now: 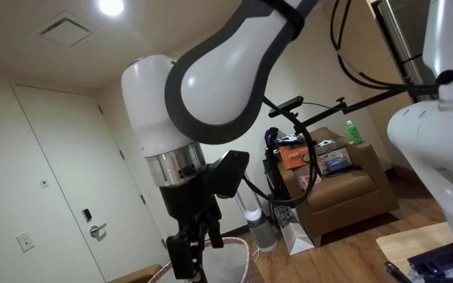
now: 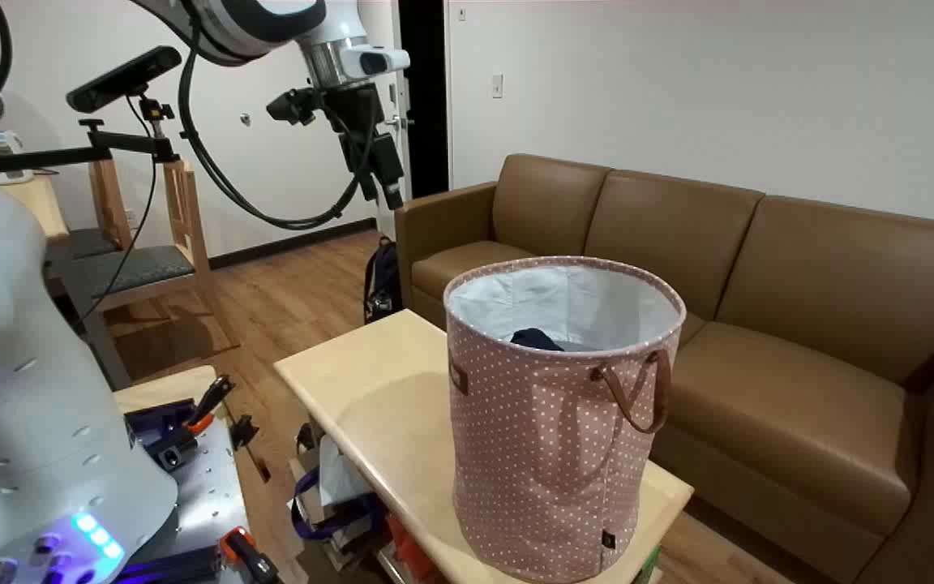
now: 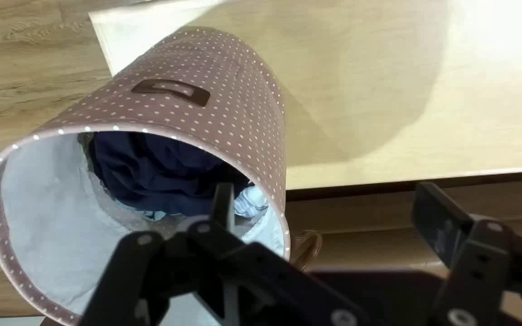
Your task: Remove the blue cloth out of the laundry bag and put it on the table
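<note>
The laundry bag (image 2: pixel 544 462) is pink with white dots and a pale lining. It stands upright and open on the light wooden table (image 2: pixel 370 389). Dark blue cloth (image 3: pixel 157 170) lies bunched deep inside the bag; a bit of it also shows inside the rim in an exterior view (image 2: pixel 536 339). A pale blue and white cloth (image 3: pixel 250 202) lies beside it. My gripper (image 3: pixel 326 203) is open and empty, with its fingers wide apart. In an exterior view my gripper (image 2: pixel 383 197) hangs above and to one side of the bag, clear of its rim.
A brown couch (image 2: pixel 799 389) stands behind the table. The bag has a brown handle (image 2: pixel 641 397) on its side. A camera on a black arm (image 2: pixel 122 81) is near the robot base. A brown armchair (image 1: pixel 348 192) holds several packages.
</note>
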Robot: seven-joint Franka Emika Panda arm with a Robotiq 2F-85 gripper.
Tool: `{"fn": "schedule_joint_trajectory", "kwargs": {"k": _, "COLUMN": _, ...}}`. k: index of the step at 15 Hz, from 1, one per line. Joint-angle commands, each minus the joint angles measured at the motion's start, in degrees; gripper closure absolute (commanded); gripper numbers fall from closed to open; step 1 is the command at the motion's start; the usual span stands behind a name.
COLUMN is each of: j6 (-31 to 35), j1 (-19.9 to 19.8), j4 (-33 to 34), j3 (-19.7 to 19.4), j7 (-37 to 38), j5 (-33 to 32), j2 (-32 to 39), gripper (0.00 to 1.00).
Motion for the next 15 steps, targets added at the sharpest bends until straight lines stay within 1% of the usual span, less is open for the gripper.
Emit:
{"fn": "schedule_joint_trajectory", "kwargs": {"k": 1, "j6": -0.2, "j1": 0.1, "j4": 0.1, "j3": -0.1, "j7": 0.0, "j5": 0.0, "j2": 0.0, "gripper": 0.00}}
{"fn": "schedule_joint_trajectory", "kwargs": {"k": 2, "j6": -0.2, "j1": -1.3, "j4": 0.7, "j3": -0.4, "j7": 1.5, "j5": -0.6, "j2": 0.7, "gripper": 0.00}}
{"fn": "schedule_joint_trajectory", "kwargs": {"k": 5, "j6": 0.5, "j1": -2.9, "j4": 1.1, "j3": -3.5, "j7": 1.2, "j5": 0.8, "j2": 2.9, "gripper": 0.00}}
{"fn": "schedule_joint_trajectory", "kwargs": {"k": 6, "j6": 1.1, "j1": -2.6, "j4": 1.1, "j3": -5.2, "j7": -1.1, "j5": 1.9, "j2": 4.5, "gripper": 0.00}}
{"fn": "schedule_joint_trajectory", "kwargs": {"k": 7, "j6": 0.8, "j1": -3.5, "j4": 1.2, "j3": -5.4, "j7": 0.0, "j5": 1.2, "j2": 5.7, "gripper": 0.00}}
{"fn": "schedule_joint_trajectory", "kwargs": {"k": 9, "j6": 2.5, "j1": -4.2, "j4": 1.3, "j3": -7.1, "j7": -0.3, "j5": 1.2, "j2": 9.1, "gripper": 0.00}}
{"fn": "schedule_joint_trajectory", "kwargs": {"k": 11, "j6": 7.6, "j1": -5.7, "j4": 1.6, "j3": -8.4, "j7": 0.0, "j5": -0.1, "j2": 13.4, "gripper": 0.00}}
{"fn": "schedule_joint_trajectory", "kwargs": {"k": 12, "j6": 9.5, "j1": -6.1, "j4": 2.4, "j3": -9.0, "j7": 0.0, "j5": -0.2, "j2": 16.2, "gripper": 0.00}}
{"fn": "schedule_joint_trajectory", "kwargs": {"k": 13, "j6": 11.1, "j1": -6.2, "j4": 2.5, "j3": -9.4, "j7": -0.1, "j5": 0.3, "j2": 17.7, "gripper": 0.00}}
{"fn": "schedule_joint_trajectory", "kwargs": {"k": 15, "j6": 13.5, "j1": -4.7, "j4": -0.5, "j3": -9.5, "j7": 1.0, "j5": 4.4, "j2": 15.9, "gripper": 0.00}}
